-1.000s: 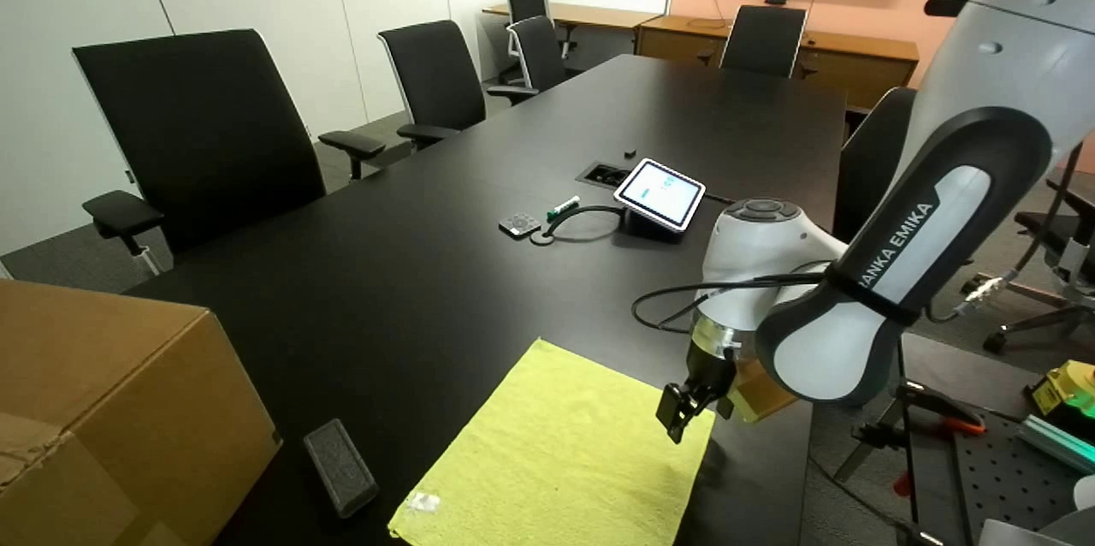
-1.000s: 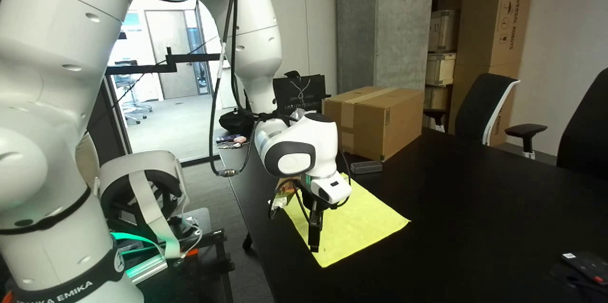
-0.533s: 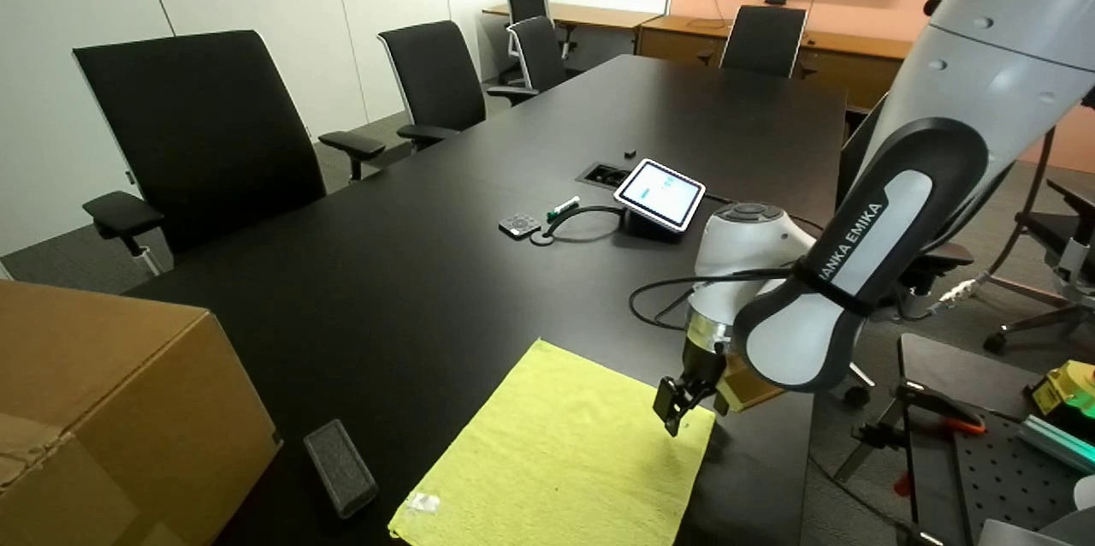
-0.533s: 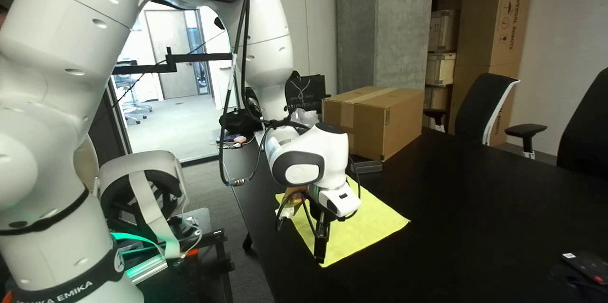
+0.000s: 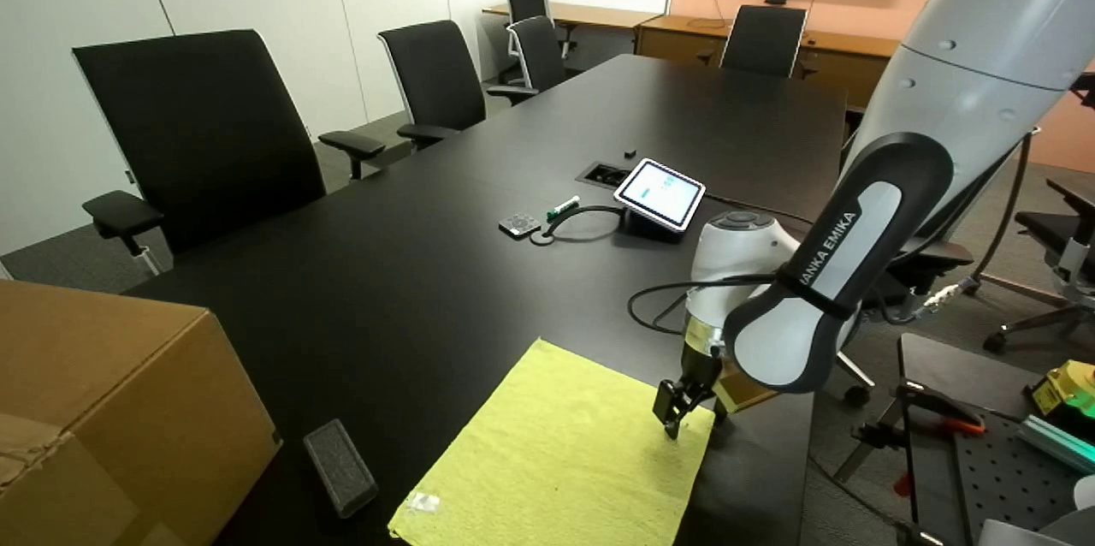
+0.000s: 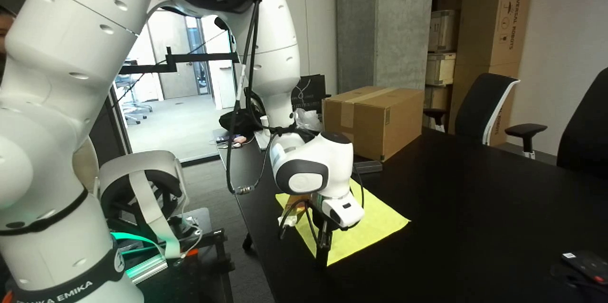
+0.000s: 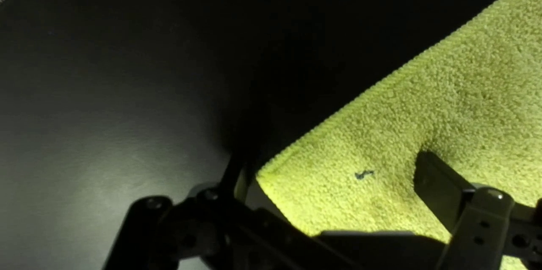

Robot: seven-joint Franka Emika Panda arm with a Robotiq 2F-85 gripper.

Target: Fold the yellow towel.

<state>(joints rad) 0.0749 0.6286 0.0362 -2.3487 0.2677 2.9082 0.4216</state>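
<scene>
One yellow towel (image 5: 547, 460) flat on the desk (image 5: 428, 306), near end cut off in an exterior view. Jaws spread astride a corner: one finger (image 7: 442, 191) on cloth, other finger (image 7: 233, 177) off it, tip lost in dark. Arm (image 6: 278, 68) bent, pointing down, hides some towel.

The tool (image 7: 331, 162) straddles a corner of the yellow towel (image 7: 474, 100), fingers (image 7: 442, 189) spread.

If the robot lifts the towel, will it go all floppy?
Probably: the towel looks like soft, thin cloth, lying flat. It likely won't slip easily, because its surface looks fuzzy in the wrist view. One corner may bunch up first, since the open gripper straddles it.
</scene>
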